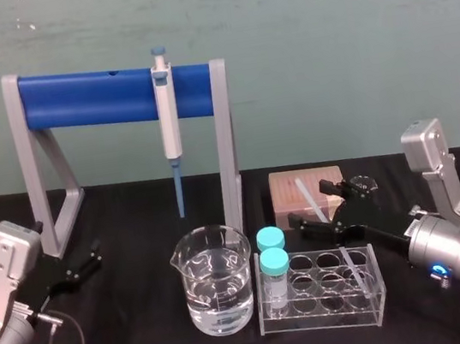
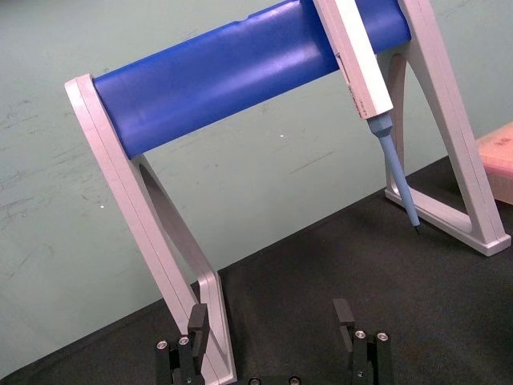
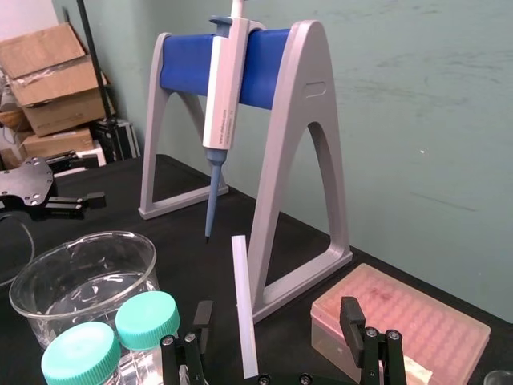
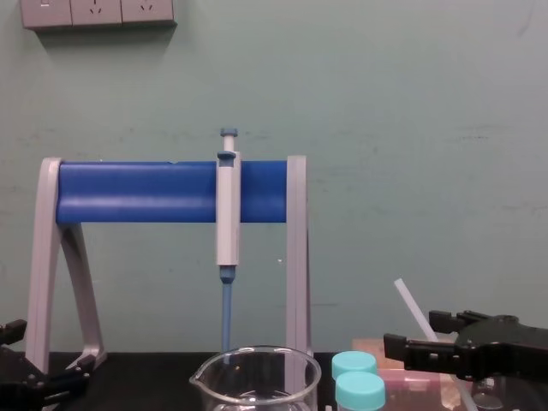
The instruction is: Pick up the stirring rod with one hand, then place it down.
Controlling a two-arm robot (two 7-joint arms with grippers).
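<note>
The stirring rod [image 3: 244,305] is leaning in the tube rack [image 1: 320,310], not yet gripped. The right pincer [image 3: 276,314] is straddling it above the rack, fingers apart, so grasping, lifting and placing are all pending. The left pincer [image 2: 271,317] is idling, fingers apart, far left of the rack.

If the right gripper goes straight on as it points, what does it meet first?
Probably the rod, already between the right gripper's open fingers; beyond, the stand's leg. Depth unclear. The left gripper waits far left.
</note>
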